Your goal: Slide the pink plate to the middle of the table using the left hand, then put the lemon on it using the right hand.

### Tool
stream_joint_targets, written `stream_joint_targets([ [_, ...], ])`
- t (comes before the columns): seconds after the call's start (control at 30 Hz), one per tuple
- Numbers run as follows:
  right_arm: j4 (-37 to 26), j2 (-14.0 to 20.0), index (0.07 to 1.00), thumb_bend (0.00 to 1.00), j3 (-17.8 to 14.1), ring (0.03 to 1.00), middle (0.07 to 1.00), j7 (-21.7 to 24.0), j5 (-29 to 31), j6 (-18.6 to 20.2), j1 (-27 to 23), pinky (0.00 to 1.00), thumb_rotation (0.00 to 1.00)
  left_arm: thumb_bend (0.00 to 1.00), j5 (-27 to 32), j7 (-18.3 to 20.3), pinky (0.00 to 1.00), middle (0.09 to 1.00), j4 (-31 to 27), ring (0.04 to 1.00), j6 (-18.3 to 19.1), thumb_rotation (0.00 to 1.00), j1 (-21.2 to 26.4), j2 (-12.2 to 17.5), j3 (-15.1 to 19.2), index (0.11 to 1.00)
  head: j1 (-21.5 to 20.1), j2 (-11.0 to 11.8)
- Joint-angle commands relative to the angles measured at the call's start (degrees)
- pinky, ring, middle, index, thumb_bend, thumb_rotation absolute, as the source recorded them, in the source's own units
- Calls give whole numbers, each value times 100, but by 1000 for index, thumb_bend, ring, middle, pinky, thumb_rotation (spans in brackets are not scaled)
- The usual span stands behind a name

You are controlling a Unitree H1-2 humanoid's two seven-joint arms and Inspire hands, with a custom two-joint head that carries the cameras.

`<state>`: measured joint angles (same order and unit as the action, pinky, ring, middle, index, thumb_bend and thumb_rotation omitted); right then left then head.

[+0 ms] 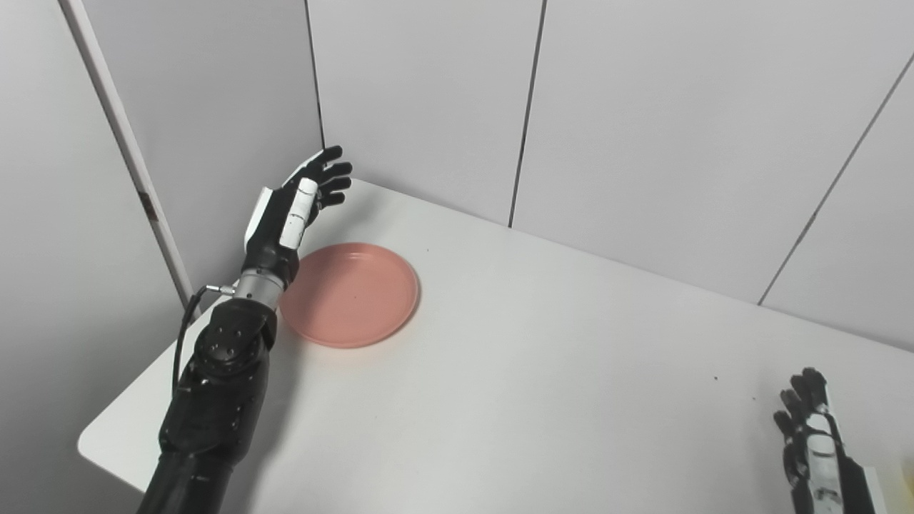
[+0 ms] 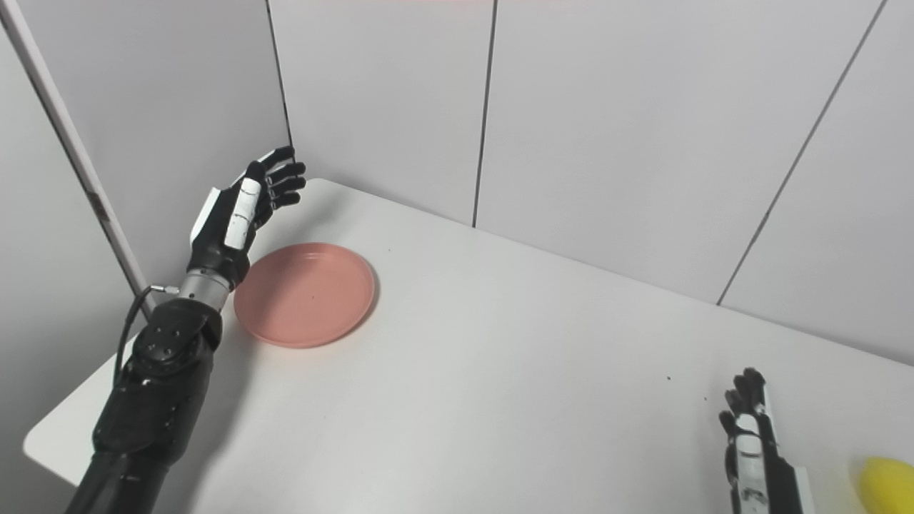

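Observation:
A pink plate (image 1: 351, 293) lies flat on the white table (image 1: 543, 371), near its far left corner. My left hand (image 1: 296, 203) is raised above the plate's left rim, open, fingers spread and pointing toward the far wall, holding nothing. It does not touch the plate. At the bottom right, my right hand (image 2: 751, 435) rests open just over the table with fingers pointing away from me. The yellow lemon (image 2: 887, 484) sits on the table just right of that hand, partly cut off by the picture's edge.
Grey wall panels (image 1: 643, 121) close off the table's far side and left side. The table's rounded front-left corner (image 1: 89, 442) is near my left forearm. Bare table surface stretches between the plate and my right hand.

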<state>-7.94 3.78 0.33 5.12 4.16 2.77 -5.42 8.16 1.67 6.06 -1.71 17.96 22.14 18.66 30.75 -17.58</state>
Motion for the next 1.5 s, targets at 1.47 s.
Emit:
stream_joint_targets([
  [1.47, -552, -3, 1000, 519, -22, 1000, 1000, -92, 39, 339, 25, 1000, 986, 901, 581, 371, 799, 820, 1959, 816, -544, 1000, 81, 544, 438, 819, -62, -156],
])
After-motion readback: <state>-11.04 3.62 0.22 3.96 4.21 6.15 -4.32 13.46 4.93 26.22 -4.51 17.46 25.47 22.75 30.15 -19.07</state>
